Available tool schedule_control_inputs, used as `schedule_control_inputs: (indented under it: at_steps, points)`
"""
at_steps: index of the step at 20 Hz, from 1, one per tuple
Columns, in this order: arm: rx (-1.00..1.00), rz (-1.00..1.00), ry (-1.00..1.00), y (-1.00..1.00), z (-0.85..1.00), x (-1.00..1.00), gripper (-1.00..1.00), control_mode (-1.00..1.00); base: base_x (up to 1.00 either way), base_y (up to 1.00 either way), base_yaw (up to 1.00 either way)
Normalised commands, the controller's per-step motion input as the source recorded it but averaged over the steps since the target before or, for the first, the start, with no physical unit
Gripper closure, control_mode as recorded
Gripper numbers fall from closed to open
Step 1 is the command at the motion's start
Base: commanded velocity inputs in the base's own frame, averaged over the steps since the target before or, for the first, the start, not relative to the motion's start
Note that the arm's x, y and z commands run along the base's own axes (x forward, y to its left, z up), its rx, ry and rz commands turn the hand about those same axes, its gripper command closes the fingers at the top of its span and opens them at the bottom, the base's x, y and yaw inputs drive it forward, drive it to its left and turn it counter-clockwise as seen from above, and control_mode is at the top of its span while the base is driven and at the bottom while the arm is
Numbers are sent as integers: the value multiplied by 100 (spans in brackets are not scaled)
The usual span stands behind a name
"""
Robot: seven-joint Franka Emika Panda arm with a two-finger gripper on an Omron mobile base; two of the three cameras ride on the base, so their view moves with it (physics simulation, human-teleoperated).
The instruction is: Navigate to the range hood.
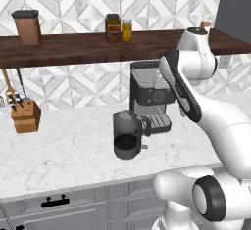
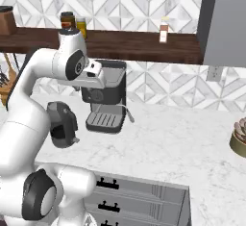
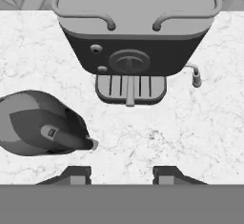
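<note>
The range hood is out of view. My arm reaches over a white marble counter [image 1: 63, 150], and my gripper [image 3: 121, 174] hangs above it, open, with nothing between its fingertips. Ahead of the hand stands a dark espresso machine [image 3: 136, 37] [image 1: 149, 94] [image 2: 105, 97] against the tiled wall. A dark grey kettle [image 3: 40, 123] [image 1: 127, 133] [image 2: 61, 124] sits to its left, close to the machine's drip tray.
A wooden shelf [image 1: 73, 48] above the counter carries a canister [image 1: 27, 27], two jars [image 1: 117, 27] and a small bottle [image 2: 164, 30]. A knife block [image 1: 25, 115] stands at the left. A grey wall cabinet [image 2: 226, 23] and a potted plant are at the right. Drawers [image 2: 134, 196] run below.
</note>
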Motion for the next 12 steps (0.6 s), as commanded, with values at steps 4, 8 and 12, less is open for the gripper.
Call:
schedule_control_inputs:
  at_steps: [4,8,12]
  points:
    - [0,0,0,0,0,0,-100,100,-61,0,3]
    - [0,0,0,0,0,0,-100,100,-83,31,47]
    - [0,0,0,0,0,0,-100,100,-16,12,100]
